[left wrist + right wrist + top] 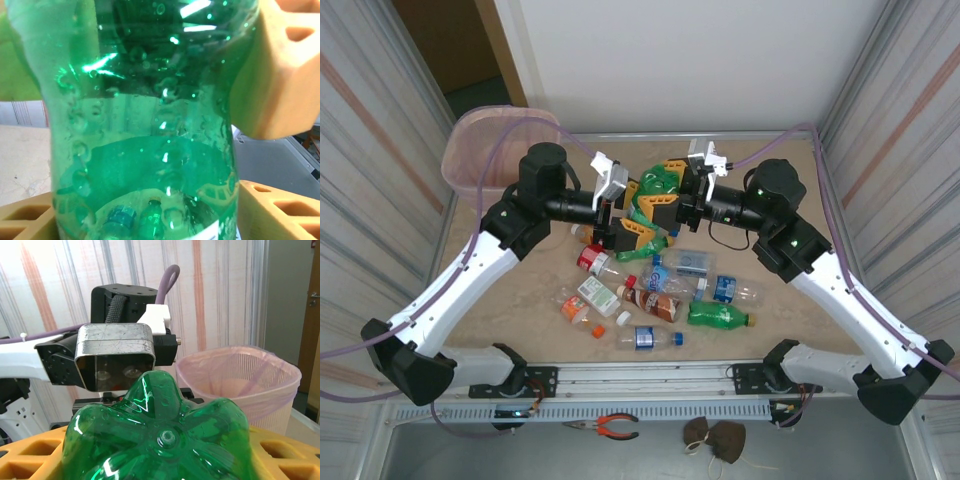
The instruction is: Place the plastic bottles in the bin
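one green bottle [658, 183]: right gripper [157, 455] clamps its base, left gripper [634, 212] straddles it, grip unclear.

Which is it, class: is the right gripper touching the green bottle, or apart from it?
Touching. In the right wrist view the green bottle sits wedged between the right gripper's yellow fingers, no gap either side.

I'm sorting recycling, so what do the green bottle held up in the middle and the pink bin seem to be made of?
The green bottle looks like glossy see-through plastic: bright glints, and shapes show through it. The bin seems translucent pink plastic, duller: light passes its ribbed wall.
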Controlling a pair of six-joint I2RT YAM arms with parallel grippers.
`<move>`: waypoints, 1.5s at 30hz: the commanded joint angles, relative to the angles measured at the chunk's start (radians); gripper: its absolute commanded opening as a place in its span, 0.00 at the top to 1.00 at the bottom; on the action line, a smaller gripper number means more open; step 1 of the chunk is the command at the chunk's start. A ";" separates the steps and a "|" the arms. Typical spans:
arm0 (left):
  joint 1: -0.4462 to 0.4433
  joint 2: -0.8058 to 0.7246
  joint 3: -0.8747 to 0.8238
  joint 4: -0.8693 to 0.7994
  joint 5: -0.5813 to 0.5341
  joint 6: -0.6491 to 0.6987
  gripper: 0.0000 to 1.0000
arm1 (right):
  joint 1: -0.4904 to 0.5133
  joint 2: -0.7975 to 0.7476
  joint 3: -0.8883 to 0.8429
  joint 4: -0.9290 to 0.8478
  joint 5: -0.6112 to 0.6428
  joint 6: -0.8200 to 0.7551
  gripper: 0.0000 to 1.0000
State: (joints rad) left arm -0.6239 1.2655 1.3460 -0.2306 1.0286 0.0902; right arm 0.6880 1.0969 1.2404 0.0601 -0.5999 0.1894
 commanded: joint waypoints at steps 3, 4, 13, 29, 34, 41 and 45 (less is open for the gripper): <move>-0.007 -0.038 0.010 0.013 0.018 0.007 0.29 | 0.011 0.000 0.034 0.026 0.003 -0.023 0.52; -0.007 -0.039 0.012 0.013 0.016 0.006 0.29 | 0.010 -0.001 0.034 0.026 0.005 -0.023 0.52; -0.007 -0.039 0.023 0.011 0.015 0.007 0.40 | 0.021 -0.004 0.034 0.022 0.015 -0.025 0.52; 0.019 -0.026 0.131 -0.249 -0.271 0.086 0.47 | 0.032 -0.074 0.027 -0.030 0.215 -0.040 0.17; 0.096 -0.002 0.216 -0.383 -0.471 0.103 0.48 | 0.033 -0.103 0.004 -0.032 0.315 -0.050 0.15; 0.271 0.079 0.398 -0.555 -0.687 0.118 0.48 | 0.031 -0.101 0.001 -0.066 0.360 -0.060 0.15; 0.399 0.141 0.488 -0.609 -0.710 0.102 0.48 | 0.031 -0.102 -0.001 -0.082 0.370 -0.059 0.15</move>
State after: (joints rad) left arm -0.2821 1.3815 1.7752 -0.7563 0.3920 0.1871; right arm 0.7181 1.0027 1.2453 -0.0086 -0.2592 0.1471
